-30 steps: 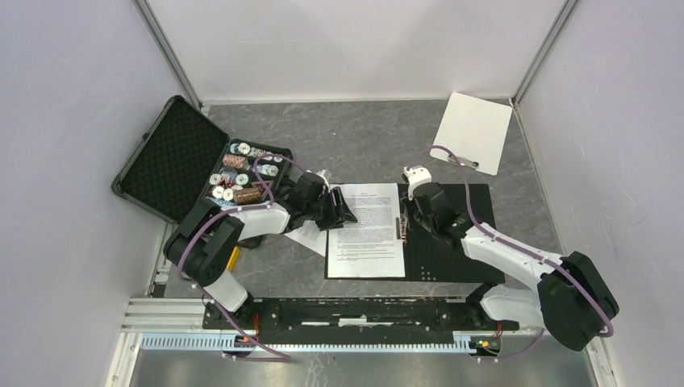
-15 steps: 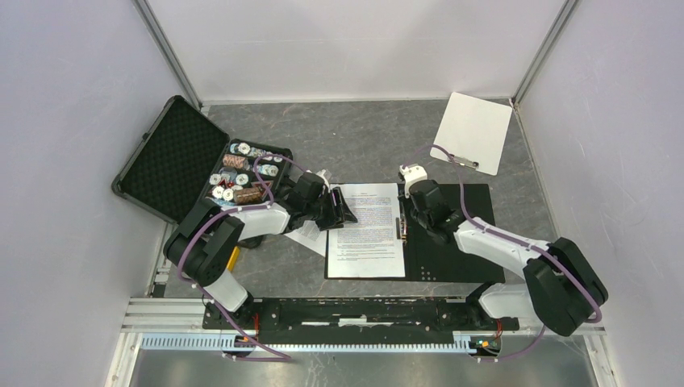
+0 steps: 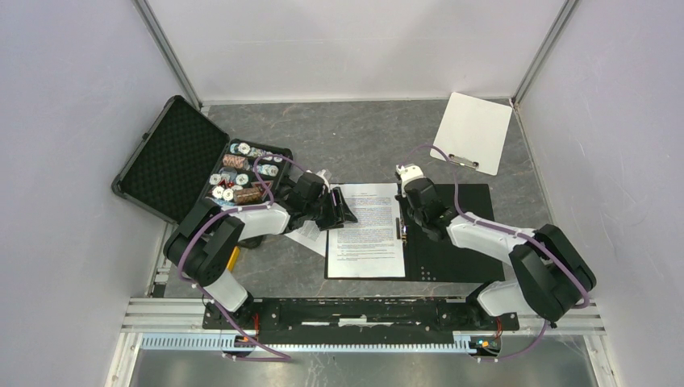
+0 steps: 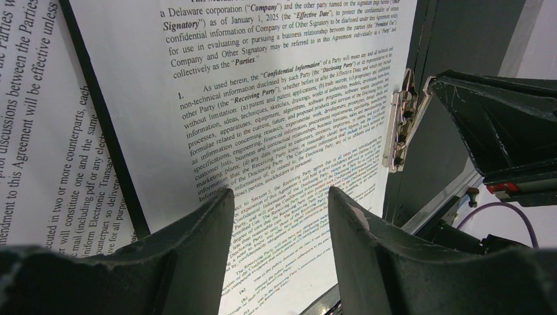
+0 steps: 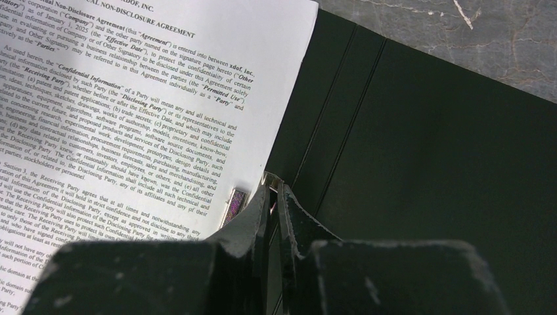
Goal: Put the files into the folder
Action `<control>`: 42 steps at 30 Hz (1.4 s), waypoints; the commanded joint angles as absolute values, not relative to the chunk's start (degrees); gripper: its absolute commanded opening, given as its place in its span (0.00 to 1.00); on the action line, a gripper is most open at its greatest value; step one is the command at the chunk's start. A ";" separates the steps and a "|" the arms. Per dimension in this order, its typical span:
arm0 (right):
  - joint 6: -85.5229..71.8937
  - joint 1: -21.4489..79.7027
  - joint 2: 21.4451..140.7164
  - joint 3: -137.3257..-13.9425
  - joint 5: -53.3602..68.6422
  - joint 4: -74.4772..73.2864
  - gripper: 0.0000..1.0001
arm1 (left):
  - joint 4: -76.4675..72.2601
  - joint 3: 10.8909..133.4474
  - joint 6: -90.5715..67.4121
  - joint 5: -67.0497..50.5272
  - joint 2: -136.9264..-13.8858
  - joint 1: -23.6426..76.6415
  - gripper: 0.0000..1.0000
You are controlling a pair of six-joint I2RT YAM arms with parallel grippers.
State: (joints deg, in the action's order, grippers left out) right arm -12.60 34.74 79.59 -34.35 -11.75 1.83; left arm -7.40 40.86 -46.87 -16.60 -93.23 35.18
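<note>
The folder (image 3: 452, 242) lies open on the table, black inside up. One printed sheet of the files (image 3: 367, 230) lies on its left half. Another sheet (image 3: 305, 236) sticks out beside the folder's left edge. My left gripper (image 3: 348, 211) is open and empty, low over the sheet's left side; the wrist view shows its jaws apart (image 4: 281, 216) above the text (image 4: 263, 98). My right gripper (image 3: 403, 228) is at the spine, shut on the metal clip (image 5: 238, 205) at the sheet's right edge (image 5: 131, 98). The clip also shows in the left wrist view (image 4: 399, 121).
An open black case (image 3: 169, 157) with chips (image 3: 242, 173) stands at the left, close behind my left arm. A blank white clipboard (image 3: 473, 131) lies at the back right. Grey walls enclose the table on three sides.
My right arm has swung its elbow and base link leftward, and the wrist has shifted slightly up and left along the spine. The left arm and the sheet have not moved.
</note>
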 commanded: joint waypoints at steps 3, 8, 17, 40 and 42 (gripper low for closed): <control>-12.53 34.50 83.43 -33.93 -11.45 -0.54 0.10 | -6.77 39.82 -44.47 -14.88 -94.38 35.33 0.62; -12.48 34.45 85.41 -33.93 -11.34 -0.44 0.10 | -6.77 39.76 -44.47 -14.74 -94.32 35.33 0.62; -12.60 34.32 87.63 -33.94 -12.13 -0.44 0.08 | -6.42 39.61 -44.47 -14.33 -94.12 35.33 0.62; -12.81 34.28 91.95 -33.79 -7.89 -1.80 0.08 | -5.81 39.86 -44.30 -13.53 -94.73 35.33 0.62; -13.13 34.14 91.65 -33.08 -8.91 -1.42 0.08 | -5.80 39.85 -44.30 -13.53 -94.69 35.34 0.62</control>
State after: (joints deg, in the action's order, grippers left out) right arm -12.19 34.00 87.59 -36.49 -11.11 6.39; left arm -7.35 40.84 -46.87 -16.19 -93.23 35.18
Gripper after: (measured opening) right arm 0.082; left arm 0.620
